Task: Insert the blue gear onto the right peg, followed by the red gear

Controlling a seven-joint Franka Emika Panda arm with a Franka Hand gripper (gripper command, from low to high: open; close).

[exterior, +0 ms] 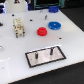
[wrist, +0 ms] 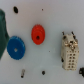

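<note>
The blue gear [exterior: 54, 25] lies flat on the white table toward the back, on the exterior view's right. The red gear [exterior: 42, 31] lies just beside it, nearer the middle. The silvery plate with a black rim [exterior: 56, 56] sits at the front. Its two thin dark pegs stand bare, and the right peg [exterior: 51, 50] is the one on the exterior view's right. The wrist view looks down from high on the blue gear [wrist: 16, 47] and the red gear [wrist: 37, 34], which lie apart. A gripper finger shows at the wrist view's left edge.
A beige blocky part [exterior: 19, 27] stands on the exterior view's left and also shows in the wrist view [wrist: 70, 50]. Small dark holes [wrist: 15, 9] dot the table. The dark green gripper finger sits at the wrist view's edge.
</note>
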